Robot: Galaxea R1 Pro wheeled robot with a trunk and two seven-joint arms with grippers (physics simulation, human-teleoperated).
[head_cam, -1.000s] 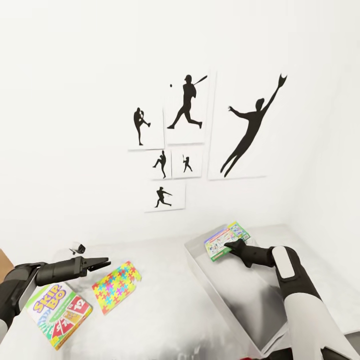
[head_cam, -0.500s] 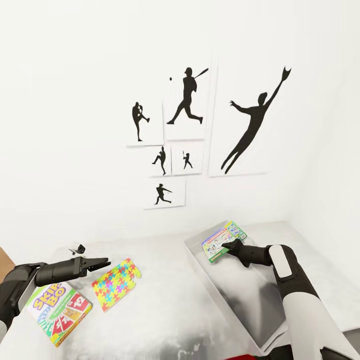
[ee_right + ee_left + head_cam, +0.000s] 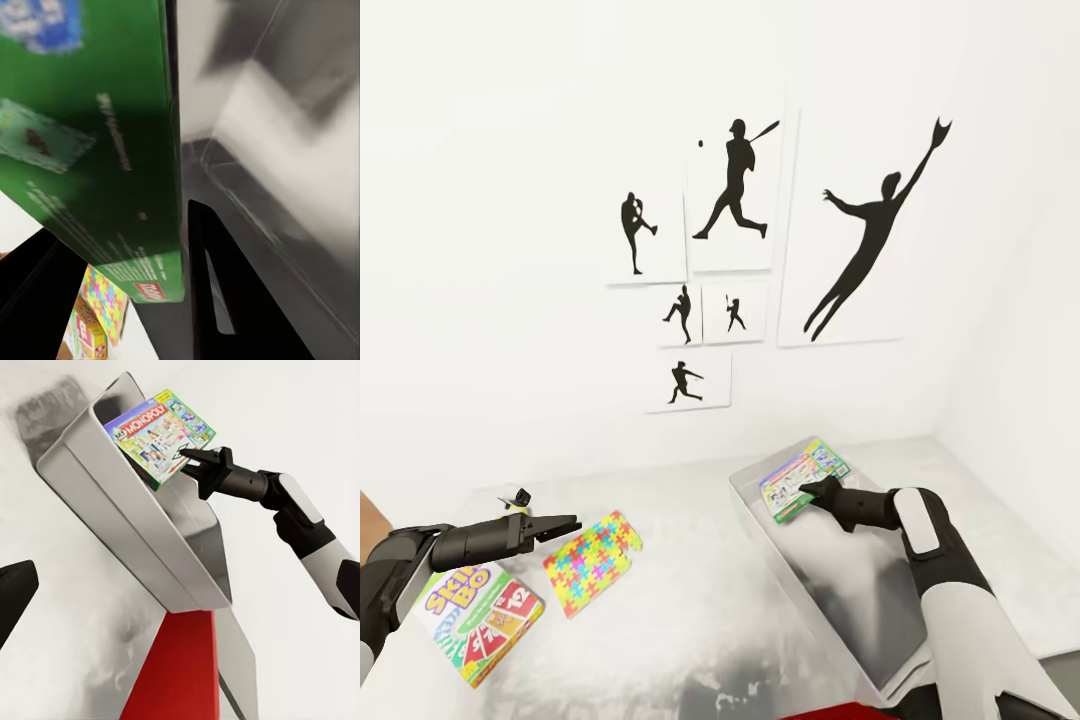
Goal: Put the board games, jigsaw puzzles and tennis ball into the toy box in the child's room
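Note:
My right gripper is shut on a green-edged Monopoly board game, held tilted over the far end of the light-grey toy box. The left wrist view shows the same game above the toy box rim, with the right gripper pinching its corner. Up close, the game's green side lies against a dark finger. My left gripper hangs open over the table, between a Skip-Bo board game and a jigsaw puzzle.
A white wall with black athlete-silhouette pictures stands behind the table. A small dark object sits near the table's far left edge. A red chair shows below the toy box. The right wall closes in beside the toy box.
The whole view has shifted slightly. My right gripper has eased the Monopoly game a little lower and leftwards over the toy box. The left arm holds still.

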